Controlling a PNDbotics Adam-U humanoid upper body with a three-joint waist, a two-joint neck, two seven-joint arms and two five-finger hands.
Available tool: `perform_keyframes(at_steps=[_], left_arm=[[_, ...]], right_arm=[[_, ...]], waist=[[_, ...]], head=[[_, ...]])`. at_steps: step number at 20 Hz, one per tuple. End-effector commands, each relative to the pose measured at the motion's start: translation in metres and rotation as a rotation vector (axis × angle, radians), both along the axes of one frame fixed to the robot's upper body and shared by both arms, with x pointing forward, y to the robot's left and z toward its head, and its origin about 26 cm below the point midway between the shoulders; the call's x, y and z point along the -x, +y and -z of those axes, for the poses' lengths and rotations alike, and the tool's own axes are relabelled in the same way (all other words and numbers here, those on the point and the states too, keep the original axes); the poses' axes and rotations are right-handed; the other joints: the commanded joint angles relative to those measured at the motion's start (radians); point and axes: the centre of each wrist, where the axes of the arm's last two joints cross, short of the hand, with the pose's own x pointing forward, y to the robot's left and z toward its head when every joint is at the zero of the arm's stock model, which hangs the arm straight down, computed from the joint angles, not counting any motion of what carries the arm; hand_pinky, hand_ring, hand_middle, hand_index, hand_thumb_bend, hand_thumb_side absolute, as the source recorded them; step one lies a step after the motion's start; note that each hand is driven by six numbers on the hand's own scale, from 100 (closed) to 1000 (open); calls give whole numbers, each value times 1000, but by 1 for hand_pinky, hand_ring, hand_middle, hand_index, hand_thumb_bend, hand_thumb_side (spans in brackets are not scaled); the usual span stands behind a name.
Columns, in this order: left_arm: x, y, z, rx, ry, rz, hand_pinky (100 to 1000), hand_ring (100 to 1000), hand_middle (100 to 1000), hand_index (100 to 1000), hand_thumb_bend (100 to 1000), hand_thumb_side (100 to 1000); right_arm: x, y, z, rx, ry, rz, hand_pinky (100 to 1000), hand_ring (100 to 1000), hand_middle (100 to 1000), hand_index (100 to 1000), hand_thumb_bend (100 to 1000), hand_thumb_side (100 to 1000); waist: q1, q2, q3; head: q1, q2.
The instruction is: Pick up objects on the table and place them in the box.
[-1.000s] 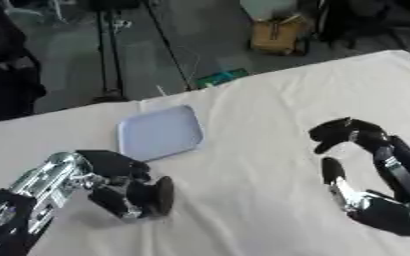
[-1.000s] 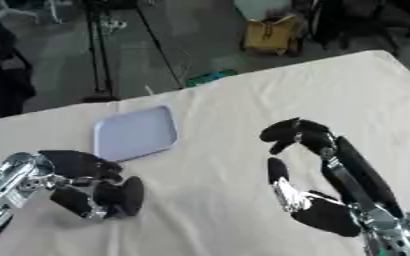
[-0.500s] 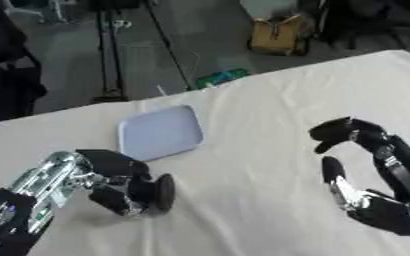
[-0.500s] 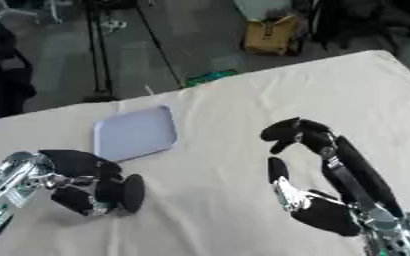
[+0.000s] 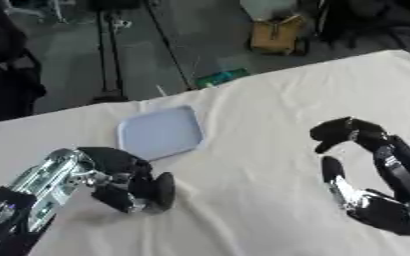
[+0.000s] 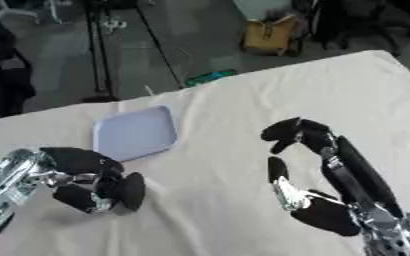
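Observation:
A flat pale blue square tray (image 5: pixel 160 132) with a low rim lies on the cream tablecloth (image 5: pixel 252 115), left of centre. My left hand (image 5: pixel 125 182) sits just below it at the lower left, black fingers curled down onto the cloth. I can make out a dark, round, knob-like object inside them. My right hand (image 6: pixel 327 200) hovers at the lower right, palm up, with its fingers (image 6: pixel 296 132) raised and loosely bent and nothing in it. Besides the tray and the dark object at my left hand, no loose object shows on the cloth.
The table's far edge runs aslant from the left up to the upper right. Beyond it is a dark floor with tripod legs (image 5: pixel 112 50), a small green thing (image 5: pixel 222 77) and a yellow-brown box (image 5: pixel 278 35).
My left hand's curled fingers have edged slightly to the right. The right hand and the tray have not moved.

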Motion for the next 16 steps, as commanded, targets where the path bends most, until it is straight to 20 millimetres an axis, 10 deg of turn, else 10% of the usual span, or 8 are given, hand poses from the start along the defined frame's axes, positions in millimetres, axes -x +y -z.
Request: perform_keyframes(at_steps=[1,16], left_arm=[[-1,3,-10,-106,41,61,1000,1000,945,912,238,1000],[-1,3,-17,-99,13,25,1000,1000,860,847,100,978]], right_arm=[[2,-2,-5,-11,-21,21,829,602,728,792,100,579],[2,-1,-3,-11,-8,27,828,601,727,791,100,582]], waist=[[-4,-17,0],[-4,-17,1]], head=[[1,-5],[0,-7]])
